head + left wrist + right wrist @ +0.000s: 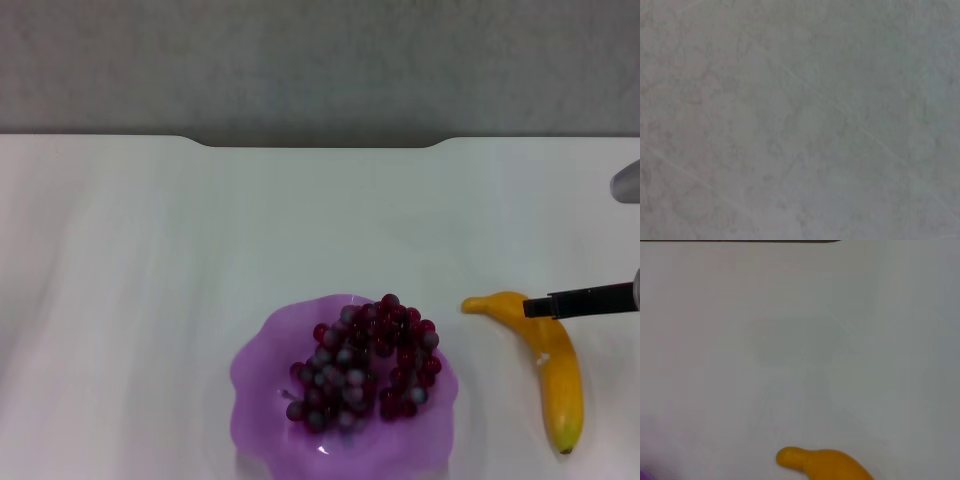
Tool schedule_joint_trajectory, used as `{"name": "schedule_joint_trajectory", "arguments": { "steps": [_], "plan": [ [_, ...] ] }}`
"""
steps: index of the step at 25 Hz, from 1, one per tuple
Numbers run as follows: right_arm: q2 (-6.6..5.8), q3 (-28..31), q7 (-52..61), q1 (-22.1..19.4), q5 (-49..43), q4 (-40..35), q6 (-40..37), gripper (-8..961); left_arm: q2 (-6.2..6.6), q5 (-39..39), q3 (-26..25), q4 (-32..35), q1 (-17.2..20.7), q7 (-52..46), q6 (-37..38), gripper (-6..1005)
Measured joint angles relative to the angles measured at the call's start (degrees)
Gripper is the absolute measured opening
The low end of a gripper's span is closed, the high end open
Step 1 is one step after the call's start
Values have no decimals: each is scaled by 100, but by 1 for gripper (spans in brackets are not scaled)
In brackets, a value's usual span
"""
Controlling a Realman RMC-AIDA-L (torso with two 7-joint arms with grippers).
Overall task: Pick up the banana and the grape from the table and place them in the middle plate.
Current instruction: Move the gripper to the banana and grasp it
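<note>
The grape [365, 362], a dark red-purple bunch, lies in the middle plate [260, 400], a translucent purple dish with a wavy rim at the near centre of the table [150, 260]. The banana [552, 360] lies on the table right of the plate, greenish tip toward me. Its far end also shows in the right wrist view [822, 465]. My right gripper [590, 300] reaches in from the right edge as a black bar over the banana's far part. Whether it touches the banana cannot be told. The left gripper is out of view.
The table's far edge has a wide notch [320, 142], with a grey floor [320, 60] behind it. The left wrist view shows only a mottled grey surface [800, 120]. A grey part of the right arm [628, 182] shows at the right edge.
</note>
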Motion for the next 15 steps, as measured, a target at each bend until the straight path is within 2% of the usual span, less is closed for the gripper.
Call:
{"name": "schedule_joint_trajectory", "arguments": {
  "steps": [8,15],
  "plan": [
    [-4,19,27,140,-135,320,31,567,0,-3,-1,-17,6,8,-24,880],
    [10,4,45,564,-425,933,-78,566,-4,0,45,-20,-36,9,-49,880]
  ]
}}
